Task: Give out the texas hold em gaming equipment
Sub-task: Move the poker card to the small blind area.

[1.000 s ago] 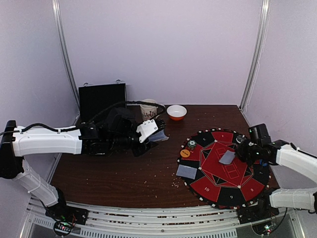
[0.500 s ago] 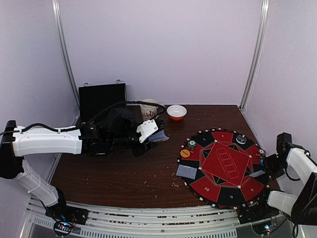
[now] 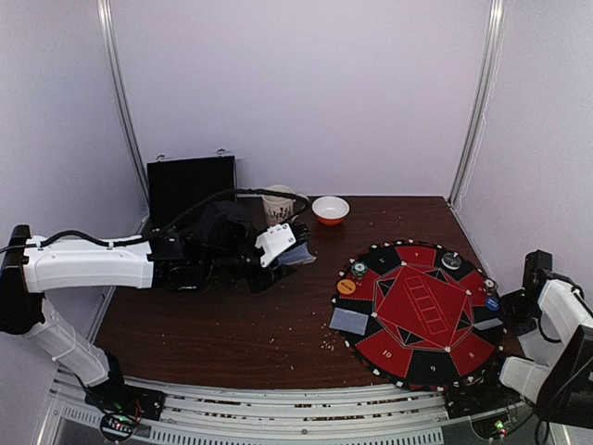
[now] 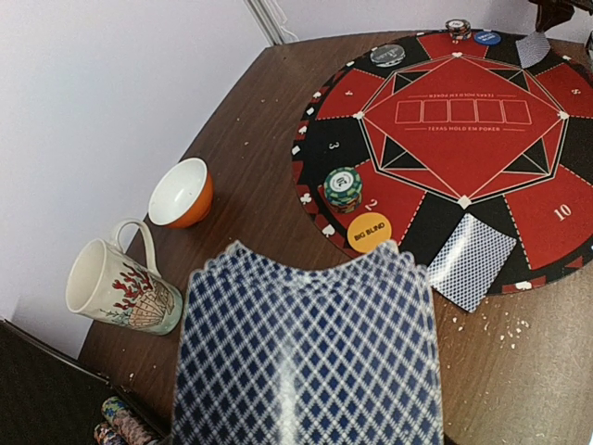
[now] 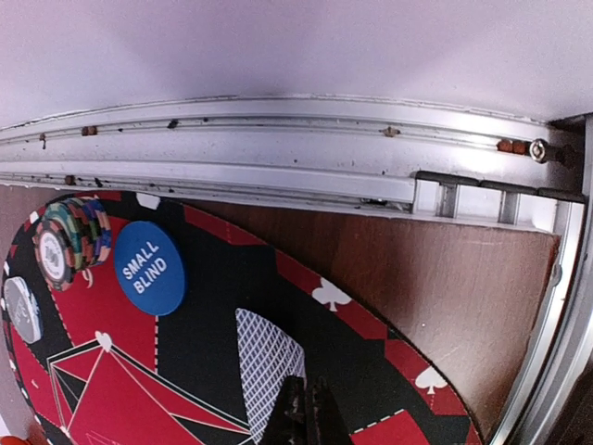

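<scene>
My left gripper [image 3: 295, 243] hovers left of the round poker mat [image 3: 422, 311], shut on a fanned deck of blue-backed cards [image 4: 306, 357] that hides its fingers. On the mat's left side lie one card [image 4: 473, 261], an orange "big blind" disc [image 4: 369, 232] and a green-white chip stack [image 4: 343, 188]. My right gripper [image 5: 306, 408] is low at the mat's right edge, its jaws pinched on the edge of a playing card [image 5: 264, 357], which lies against the mat. A blue "small blind" disc [image 5: 148, 267] and a multicoloured chip stack [image 5: 69, 243] sit beside it.
A patterned mug [image 3: 276, 206] and an orange-and-white bowl [image 3: 331, 210] stand at the back of the table. An open black case [image 3: 191, 188] stands at the back left. An aluminium rail [image 5: 278, 139] runs along the table edge just past the mat.
The right gripper has carried its card from the middle of the mat out to the mat's right edge. The left arm and its deck have not moved.
</scene>
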Available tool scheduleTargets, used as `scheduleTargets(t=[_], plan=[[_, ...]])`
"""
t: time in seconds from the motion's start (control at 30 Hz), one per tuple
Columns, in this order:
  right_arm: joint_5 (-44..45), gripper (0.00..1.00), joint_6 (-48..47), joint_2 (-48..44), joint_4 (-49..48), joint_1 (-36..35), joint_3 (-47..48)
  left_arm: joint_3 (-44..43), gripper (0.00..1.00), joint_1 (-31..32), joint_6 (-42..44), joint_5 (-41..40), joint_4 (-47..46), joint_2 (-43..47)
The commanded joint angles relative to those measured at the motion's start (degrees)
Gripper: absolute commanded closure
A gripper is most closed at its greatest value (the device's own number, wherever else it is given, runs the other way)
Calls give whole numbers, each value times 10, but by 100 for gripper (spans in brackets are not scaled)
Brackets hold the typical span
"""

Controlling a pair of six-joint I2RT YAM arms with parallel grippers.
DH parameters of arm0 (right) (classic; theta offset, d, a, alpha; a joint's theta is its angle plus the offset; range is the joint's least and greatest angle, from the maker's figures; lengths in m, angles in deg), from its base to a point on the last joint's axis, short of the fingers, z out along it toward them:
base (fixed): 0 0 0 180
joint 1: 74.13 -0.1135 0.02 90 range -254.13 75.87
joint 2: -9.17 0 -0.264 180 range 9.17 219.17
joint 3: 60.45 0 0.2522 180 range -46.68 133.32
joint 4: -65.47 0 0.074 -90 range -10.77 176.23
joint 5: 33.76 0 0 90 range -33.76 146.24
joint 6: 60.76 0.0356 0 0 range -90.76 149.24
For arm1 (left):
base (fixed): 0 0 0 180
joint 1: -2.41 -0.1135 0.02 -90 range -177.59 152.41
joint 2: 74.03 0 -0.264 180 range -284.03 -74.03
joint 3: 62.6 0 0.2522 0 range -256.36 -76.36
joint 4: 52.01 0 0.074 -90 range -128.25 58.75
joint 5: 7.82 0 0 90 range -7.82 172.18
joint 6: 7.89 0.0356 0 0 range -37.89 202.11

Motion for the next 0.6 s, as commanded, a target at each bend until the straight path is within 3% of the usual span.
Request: scheduleTargets(t=[0.0,0.23,0.47,0.57], plan=[[-9,100,28,-5,-3,6,-33,-9,51,3,0,5,-33,13],[3,100,16,-5,21,7,-25,-9,51,3,1,5,-33,14],[-41,75,47,-25,57,7,-11,-10,51,3,0,5,-32,15],[-32,70,46,-34,77,7,20,-10,51,3,0,5,-32,16]])
